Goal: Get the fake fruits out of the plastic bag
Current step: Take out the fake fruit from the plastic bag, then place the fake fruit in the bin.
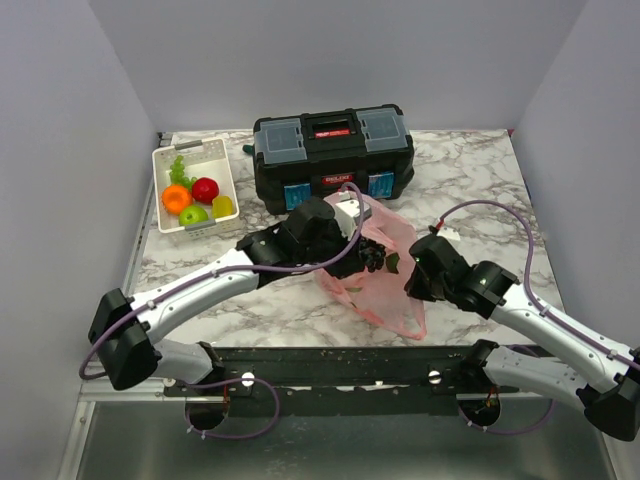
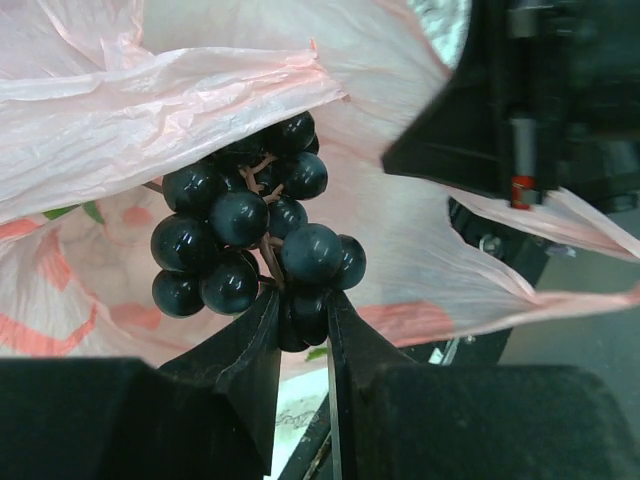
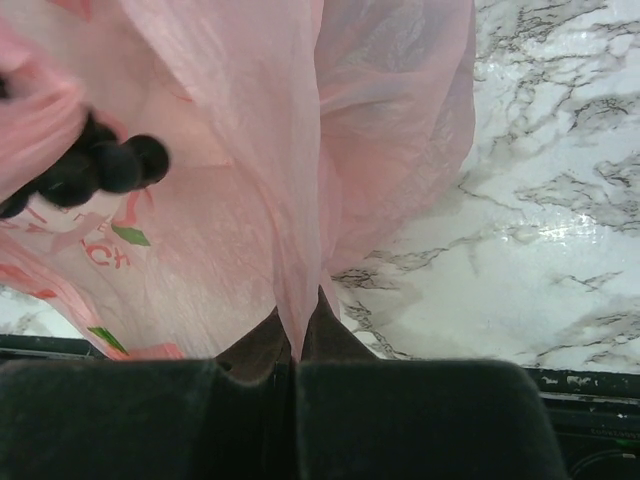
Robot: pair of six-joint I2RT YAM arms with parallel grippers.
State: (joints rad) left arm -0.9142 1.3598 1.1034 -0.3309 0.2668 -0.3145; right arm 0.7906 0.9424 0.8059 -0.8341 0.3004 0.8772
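The pink plastic bag [image 1: 385, 285] lies on the marble table in front of the toolbox. My left gripper [image 2: 300, 320] is shut on the dark purple grapes [image 2: 250, 235] at the bag's mouth; the grapes also show in the top view [image 1: 374, 254] and in the right wrist view [image 3: 90, 170]. My right gripper [image 3: 298, 335] is shut on a fold of the bag [image 3: 300, 180] at its right side. An orange [image 1: 176, 198], a red apple [image 1: 205, 189], a green apple [image 1: 193, 214] and a yellow lemon [image 1: 223, 206] lie in the white basket [image 1: 166, 161].
A black toolbox [image 1: 332, 152] stands at the back, just behind the bag. The white basket at the back left also holds a light green grape bunch [image 1: 178, 170]. Grey walls close in the table on three sides.
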